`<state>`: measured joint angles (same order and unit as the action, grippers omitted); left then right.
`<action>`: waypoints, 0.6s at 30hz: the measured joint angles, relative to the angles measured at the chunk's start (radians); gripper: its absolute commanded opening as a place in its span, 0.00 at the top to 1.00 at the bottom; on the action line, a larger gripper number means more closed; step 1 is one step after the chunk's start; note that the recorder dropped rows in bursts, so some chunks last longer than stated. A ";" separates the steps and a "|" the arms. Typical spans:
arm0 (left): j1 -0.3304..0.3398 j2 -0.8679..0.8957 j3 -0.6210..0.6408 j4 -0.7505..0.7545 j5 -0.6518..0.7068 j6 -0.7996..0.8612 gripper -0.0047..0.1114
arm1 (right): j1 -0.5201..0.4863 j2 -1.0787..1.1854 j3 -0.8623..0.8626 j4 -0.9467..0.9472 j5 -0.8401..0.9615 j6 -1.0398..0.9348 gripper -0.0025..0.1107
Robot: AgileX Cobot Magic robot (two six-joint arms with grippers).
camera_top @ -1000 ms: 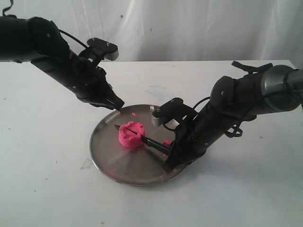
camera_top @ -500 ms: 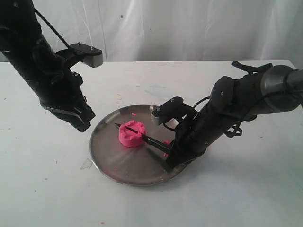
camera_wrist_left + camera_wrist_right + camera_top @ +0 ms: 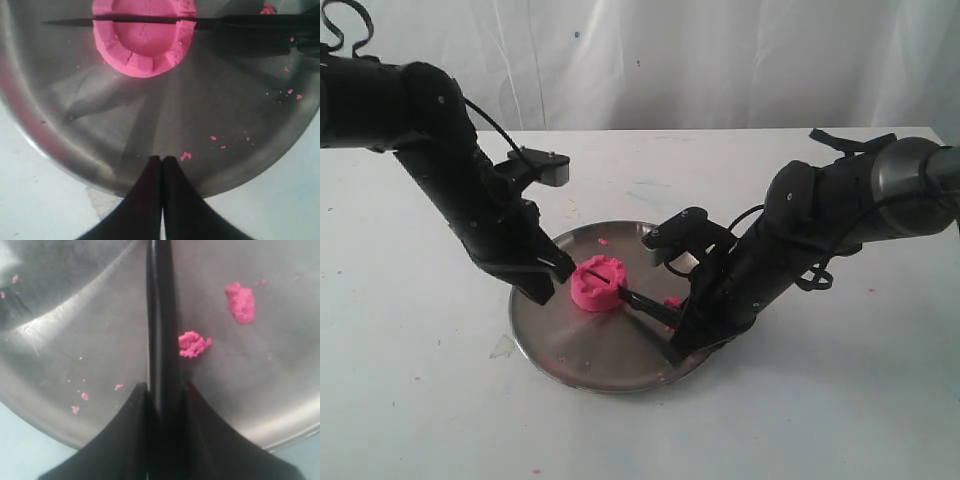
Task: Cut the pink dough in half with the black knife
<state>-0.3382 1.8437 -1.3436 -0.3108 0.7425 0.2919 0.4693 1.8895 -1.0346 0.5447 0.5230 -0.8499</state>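
Observation:
The pink dough sits as one notched puck on the steel plate, left of its middle. The black knife is sunk edge-down into the dough's top, and my right gripper is shut on its handle. In the left wrist view the blade crosses the dough from side to side. The right wrist view shows only the knife handle between the fingers, dough out of view. My left gripper is shut and empty, its tips low over the plate's left rim beside the dough.
Small pink crumbs and another lump lie on the plate near the knife handle, with tinier specks scattered around. The plate rests on a white table; a white curtain hangs behind.
My left arm swung away to the left and then came back in, ending low at the plate's left rim next to the dough. The right arm and the knife stayed nearly still.

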 measured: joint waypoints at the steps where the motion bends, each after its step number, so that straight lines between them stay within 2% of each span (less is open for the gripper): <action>1: 0.000 0.024 0.000 -0.023 -0.001 0.000 0.96 | 0.000 0.000 0.000 0.000 -0.004 0.000 0.98; 13: 0.000 0.035 0.000 -0.013 -0.125 0.093 0.96 | 0.000 0.000 0.000 0.000 -0.008 0.000 0.98; 18: 0.000 0.035 0.000 -0.011 -0.251 0.104 0.96 | 0.000 0.002 0.000 0.000 -0.019 0.000 0.98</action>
<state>-0.3382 1.8784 -1.3436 -0.3215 0.4920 0.3963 0.4693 1.8912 -1.0346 0.5447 0.5045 -0.8499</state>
